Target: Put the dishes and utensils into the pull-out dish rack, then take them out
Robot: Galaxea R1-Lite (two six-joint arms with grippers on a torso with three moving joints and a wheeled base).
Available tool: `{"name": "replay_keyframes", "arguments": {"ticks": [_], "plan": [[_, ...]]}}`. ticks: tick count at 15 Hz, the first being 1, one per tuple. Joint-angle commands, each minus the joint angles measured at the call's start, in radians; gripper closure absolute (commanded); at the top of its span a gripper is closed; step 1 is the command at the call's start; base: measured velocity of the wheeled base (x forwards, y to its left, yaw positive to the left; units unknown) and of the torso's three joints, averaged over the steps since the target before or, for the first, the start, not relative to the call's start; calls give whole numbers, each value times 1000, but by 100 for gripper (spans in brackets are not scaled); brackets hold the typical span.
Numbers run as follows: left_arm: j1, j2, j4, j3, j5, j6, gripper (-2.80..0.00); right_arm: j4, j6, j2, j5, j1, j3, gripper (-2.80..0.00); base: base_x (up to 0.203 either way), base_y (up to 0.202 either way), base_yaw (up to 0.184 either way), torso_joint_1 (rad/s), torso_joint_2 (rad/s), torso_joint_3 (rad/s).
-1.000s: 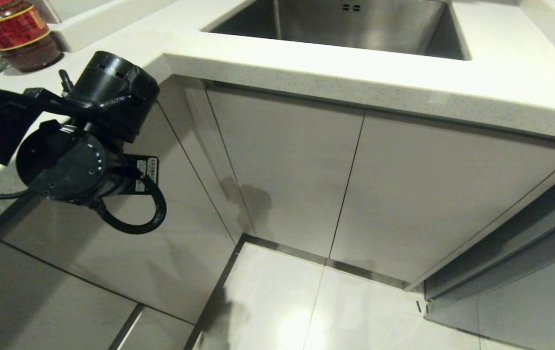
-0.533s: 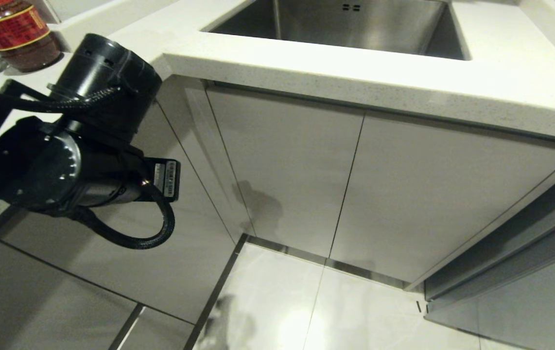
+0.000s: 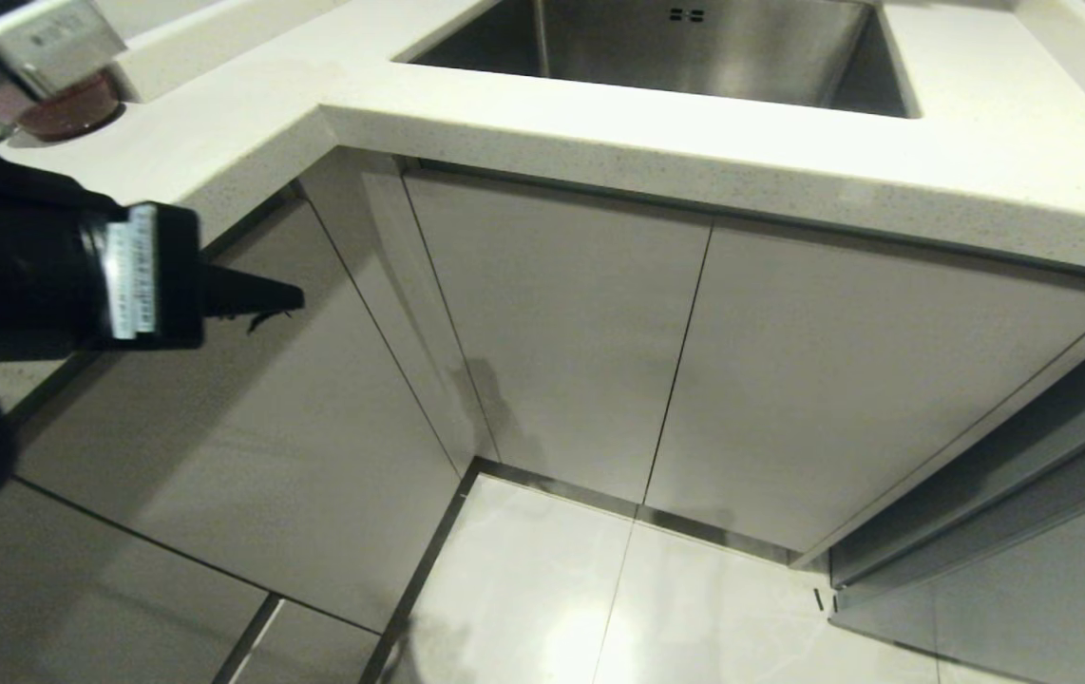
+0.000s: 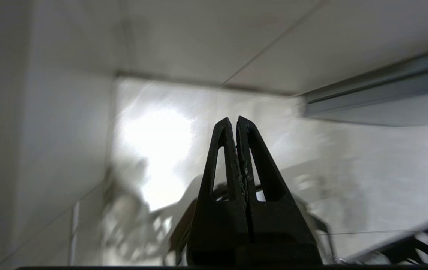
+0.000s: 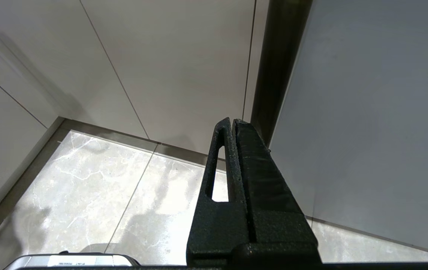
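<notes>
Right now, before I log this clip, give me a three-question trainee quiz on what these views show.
1. True or false: the left gripper is shut with nothing in it.
2. Which arm shows in the head view? A) left B) right C) both
3. Fill in: the steel ____ is set into the countertop above the closed cabinet doors.

Key: 1 true; 2 A; 3 sink.

Left end effector (image 3: 281,297): fingers pressed together, empty, angled down | Right end effector (image 5: 233,123): fingers together, empty, angled down
</notes>
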Motion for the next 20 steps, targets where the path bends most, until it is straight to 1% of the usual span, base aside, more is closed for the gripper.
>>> {"name": "replay_keyframes", "arguments": {"ticks": [1,2,3,5,6,8,9,11,12,14,15,16,17,18,20], "plan": [[66,-178,-54,36,-130,56,0,-1,0,-1,0,0,26,0,0,0,0,0,0,0],[111,-231,-94,67,-179,101,0,-1,0,-1,0,0,26,0,0,0,0,0,0,0],[188,-291,-140,113,-228,158,0,-1,0,-1,0,0,26,0,0,0,0,0,0,0],[372,-431,-256,233,-334,299,0,-1,0,-1,0,0,26,0,0,0,0,0,0,0],[455,-501,-314,291,-377,356,0,-1,0,-1,0,0,26,0,0,0,0,0,0,0],[578,-610,-375,355,-441,413,0,-1,0,-1,0,0,26,0,0,0,0,0,0,0],[619,-667,-384,378,-471,423,0,-1,0,-1,0,0,26,0,0,0,0,0,0,0],[702,-780,-391,467,-497,432,0,-1,0,-1,0,0,26,0,0,0,0,0,0,0],[732,-840,-392,533,-500,433,0,-1,0,-1,0,0,26,0,0,0,0,0,0,0],[752,-951,-388,656,-488,434,0,-1,0,-1,0,0,26,0,0,0,0,0,0,0],[739,-1005,-377,700,-449,435,0,-1,0,-1,0,0,26,0,0,0,0,0,0,0],[708,-1054,-365,747,-396,436,0,-1,0,-1,0,0,26,0,0,0,0,0,0,0],[686,-1093,-357,805,-360,437,0,-1,0,-1,0,0,26,0,0,0,0,0,0,0],[679,-1127,-353,862,-341,433,0,-1,0,-1,0,0,26,0,0,0,0,0,0,0],[675,-1193,-362,968,-320,386,0,-1,0,-1,0,0,26,0,0,0,0,0,0,0]]}}
